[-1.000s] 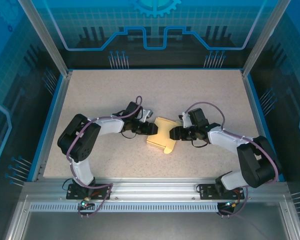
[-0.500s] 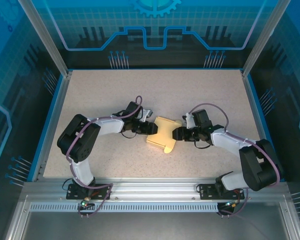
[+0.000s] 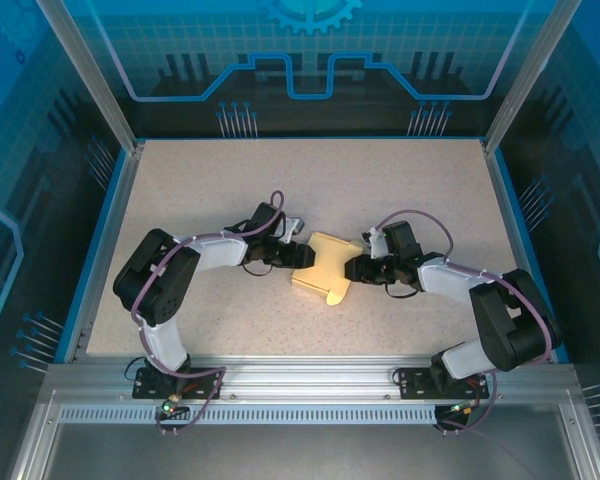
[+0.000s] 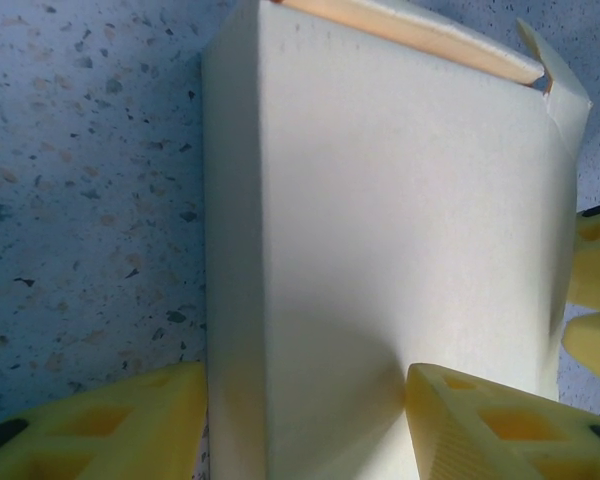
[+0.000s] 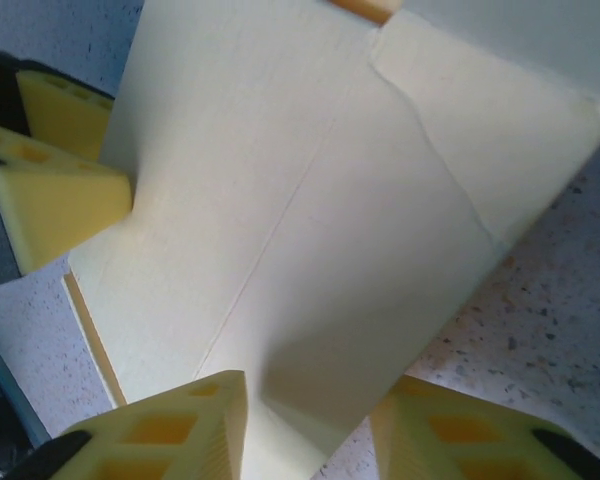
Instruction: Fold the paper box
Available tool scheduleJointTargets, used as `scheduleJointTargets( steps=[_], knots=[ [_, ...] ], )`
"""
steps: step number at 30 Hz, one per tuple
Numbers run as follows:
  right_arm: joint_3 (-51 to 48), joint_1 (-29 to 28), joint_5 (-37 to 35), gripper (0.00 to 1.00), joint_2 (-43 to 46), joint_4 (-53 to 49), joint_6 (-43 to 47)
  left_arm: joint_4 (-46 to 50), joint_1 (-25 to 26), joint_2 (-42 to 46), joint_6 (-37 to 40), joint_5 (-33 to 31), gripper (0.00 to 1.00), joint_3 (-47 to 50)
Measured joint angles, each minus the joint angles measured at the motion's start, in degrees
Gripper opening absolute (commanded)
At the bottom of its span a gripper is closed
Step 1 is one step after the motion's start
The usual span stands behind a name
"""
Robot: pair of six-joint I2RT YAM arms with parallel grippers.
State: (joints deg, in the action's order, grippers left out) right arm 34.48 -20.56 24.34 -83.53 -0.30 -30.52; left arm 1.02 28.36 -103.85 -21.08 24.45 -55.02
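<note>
The pale yellow paper box [image 3: 325, 268] lies mid-table between my two grippers, with a flap sticking out at its near corner. My left gripper [image 3: 298, 257] holds the box's left end. In the left wrist view the box [image 4: 380, 200] sits between the yellow fingers [image 4: 90, 425], and the right finger dents its top panel. My right gripper [image 3: 352, 268] holds the opposite end. In the right wrist view a creased panel of the box [image 5: 310, 200] runs between the fingers [image 5: 180, 430], which close on it. The left gripper's fingers [image 5: 60, 200] touch the left end.
The speckled tabletop [image 3: 200, 180] has a blue rim and aluminium posts [image 3: 90, 75] at the back corners. Both arms reach inward from the near edge. Glass walls enclose the back and sides.
My right gripper's jaws have narrowed onto the panel. The left gripper and the box stay where they were.
</note>
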Motion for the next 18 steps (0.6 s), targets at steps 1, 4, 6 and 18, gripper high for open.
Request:
scheduleJointTargets(
  steps=[1,4,6,18],
  knots=[
    [0.0,0.0,0.0,0.31,0.0,0.0,-0.2,0.0,0.0,0.1,0.0,-0.2,0.6,0.0],
    [0.0,0.0,-0.1,0.25,0.0,0.7,-0.6,0.2,0.0,0.8,0.0,-0.9,0.62,0.0],
    [0.0,0.0,0.0,0.22,0.0,1.1,-0.8,0.2,0.0,1.7,0.0,-1.3,0.62,0.2],
    [-0.4,0.0,0.0,0.19,-0.1,2.5,-1.7,0.2,-0.1,3.5,0.0,-2.6,0.48,0.9]
  ],
)
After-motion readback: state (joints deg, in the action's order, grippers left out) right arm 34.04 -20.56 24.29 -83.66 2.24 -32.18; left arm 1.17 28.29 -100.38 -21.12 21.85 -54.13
